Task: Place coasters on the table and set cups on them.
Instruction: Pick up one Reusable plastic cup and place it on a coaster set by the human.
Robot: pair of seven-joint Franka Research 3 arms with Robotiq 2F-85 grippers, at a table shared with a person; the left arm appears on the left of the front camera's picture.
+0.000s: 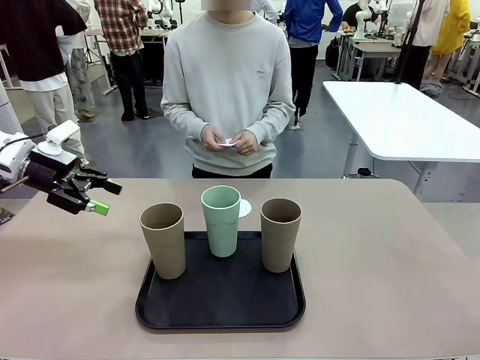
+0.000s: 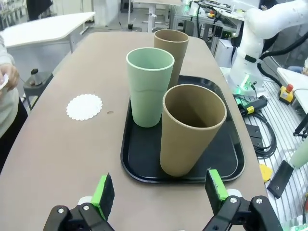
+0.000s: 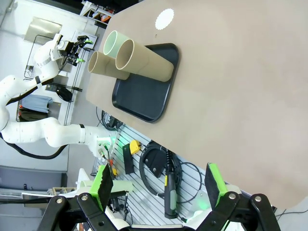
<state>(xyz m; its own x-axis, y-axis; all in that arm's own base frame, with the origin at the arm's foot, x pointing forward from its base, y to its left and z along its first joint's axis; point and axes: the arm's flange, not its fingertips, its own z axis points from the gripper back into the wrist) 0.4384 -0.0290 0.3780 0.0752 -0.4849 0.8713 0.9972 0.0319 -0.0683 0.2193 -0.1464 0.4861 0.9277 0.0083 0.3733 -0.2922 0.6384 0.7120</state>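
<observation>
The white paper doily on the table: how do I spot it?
Find the wide beige table, then its black tray. Past the tray's far edge, behind the mint-green tumbler, lies the round white paper doily: flat and scalloped, unlike the tall cups.

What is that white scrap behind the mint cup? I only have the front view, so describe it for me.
Observer: In the left wrist view it is one whole coaster. It lies flat on the table, apart from the tray.
Operator: Now report my right arm.
Observer: The right fingers stand open with nothing between them, seen against cables beside the table.
Operator: Check inside the brown cup on my left.
Observer: The left wrist view looks down into that brown cup. Nothing shows inside, as far down as the view reaches.
</observation>
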